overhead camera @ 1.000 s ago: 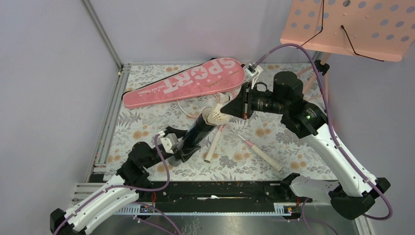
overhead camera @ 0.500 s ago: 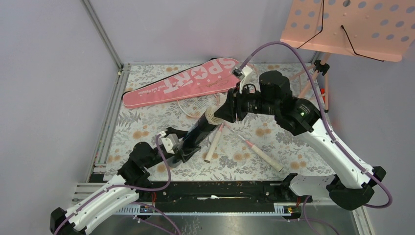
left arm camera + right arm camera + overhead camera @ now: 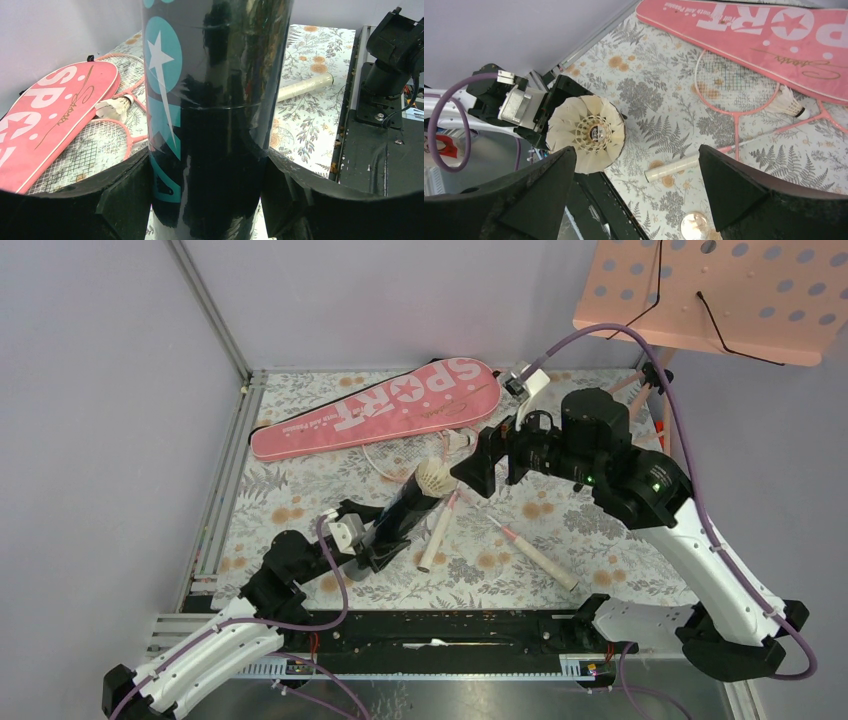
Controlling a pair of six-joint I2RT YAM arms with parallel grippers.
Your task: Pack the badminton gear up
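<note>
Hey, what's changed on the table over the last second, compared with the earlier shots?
The right gripper let go of the shuttlecock, opened wide and is still right beside the black tube. The shuttlecock now sits in the tube's mouth. Unchanged: the left gripper keeps its hold on the tube, and the pink bag and the rackets lie where they were.

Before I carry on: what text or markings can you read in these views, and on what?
"SPORT": large white letters on the pink racket bag.
Small white line beside it on the bag: too small to read.
Cursive script there: illegible.
On the black tube: teal star and cropped shapes, no readable word.
On the shuttlecock at the tube's mouth: round label, too blurred.
</note>
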